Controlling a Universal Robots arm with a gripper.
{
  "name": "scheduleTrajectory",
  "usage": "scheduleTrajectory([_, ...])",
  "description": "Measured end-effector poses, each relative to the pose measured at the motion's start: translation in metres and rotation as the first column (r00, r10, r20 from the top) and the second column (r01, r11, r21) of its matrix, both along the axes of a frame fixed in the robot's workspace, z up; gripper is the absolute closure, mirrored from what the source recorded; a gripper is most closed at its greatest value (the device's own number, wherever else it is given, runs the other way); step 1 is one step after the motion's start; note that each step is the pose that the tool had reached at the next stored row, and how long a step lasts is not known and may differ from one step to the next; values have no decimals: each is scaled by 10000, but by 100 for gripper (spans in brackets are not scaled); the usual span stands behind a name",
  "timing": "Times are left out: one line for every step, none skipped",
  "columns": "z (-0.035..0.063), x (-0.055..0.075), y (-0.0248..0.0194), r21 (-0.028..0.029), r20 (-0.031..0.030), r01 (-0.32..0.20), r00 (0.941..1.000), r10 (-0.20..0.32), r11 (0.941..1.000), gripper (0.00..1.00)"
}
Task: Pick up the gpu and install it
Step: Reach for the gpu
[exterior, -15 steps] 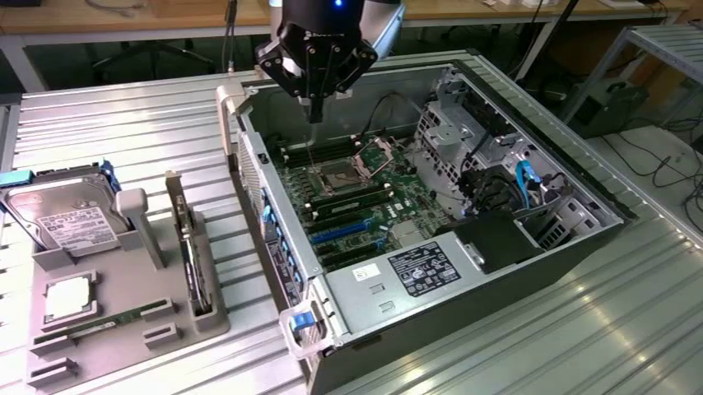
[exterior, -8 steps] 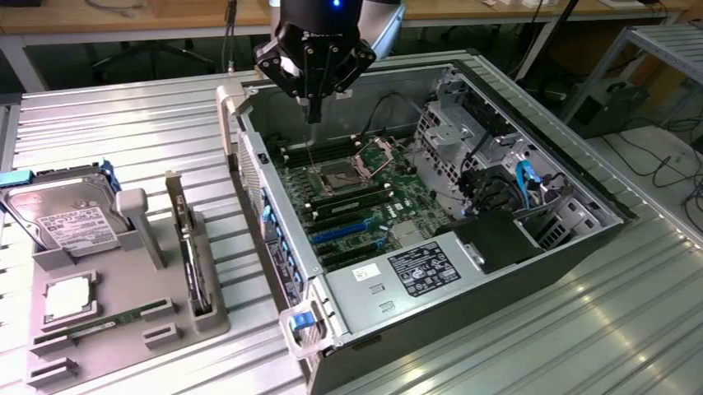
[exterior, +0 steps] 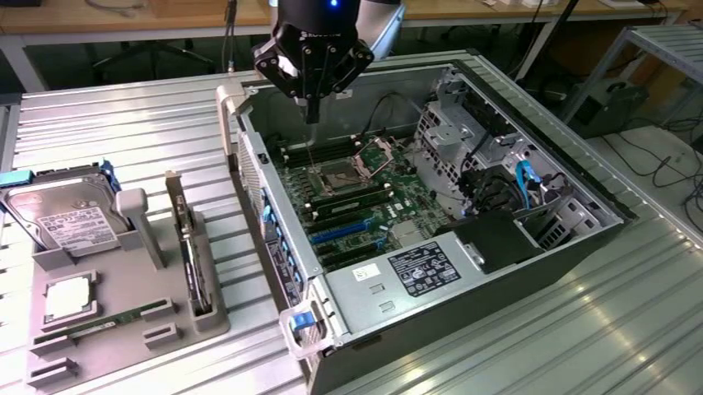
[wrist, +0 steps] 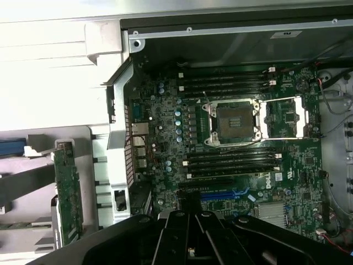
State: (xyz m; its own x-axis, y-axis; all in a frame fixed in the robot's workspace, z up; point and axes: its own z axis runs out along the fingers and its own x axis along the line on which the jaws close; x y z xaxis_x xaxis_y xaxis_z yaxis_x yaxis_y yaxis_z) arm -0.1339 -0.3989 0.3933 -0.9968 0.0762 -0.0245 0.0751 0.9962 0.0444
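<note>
The gpu [exterior: 189, 255] is a thin dark card standing on edge in a slot of the grey holder [exterior: 121, 350] at the exterior view's left; the wrist view shows it as a greenish card [wrist: 69, 193] beside the case wall. My gripper [exterior: 311, 111] hangs shut and empty over the far end of the open computer case [exterior: 571, 189], above the motherboard [exterior: 363, 197] and well apart from the gpu. In the wrist view the gripper [wrist: 190, 226] looks down on the board near the blue expansion slot [wrist: 220, 194].
The grey holder also carries a hard drive [exterior: 66, 218], a processor chip [exterior: 68, 298] and a green memory stick [exterior: 104, 322]. Inside the case are the open processor socket [wrist: 234, 121], a power supply [exterior: 423, 267] and drive cables [exterior: 522, 185]. Everything rests on a ribbed metal table [exterior: 571, 329].
</note>
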Motion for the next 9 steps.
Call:
scheduleTrajectory([0,-3,0,0,0,0,10000,0,10000,89])
scheduleTrajectory([0,-6,0,0,0,0,10000,0,10000,89])
scheduleTrajectory([0,-9,0,0,0,0,10000,0,10000,89])
scheduleTrajectory([0,-12,0,0,0,0,10000,0,10000,89])
scheduleTrajectory([0,-15,0,0,0,0,10000,0,10000,89])
scheduleTrajectory([0,-17,0,-1,0,0,10000,0,10000,89])
scheduleTrajectory([0,-21,0,0,0,0,10000,0,10000,89])
scheduleTrajectory([0,-23,0,0,0,0,10000,0,10000,89])
scheduleTrajectory([0,-26,0,0,0,0,10000,0,10000,89])
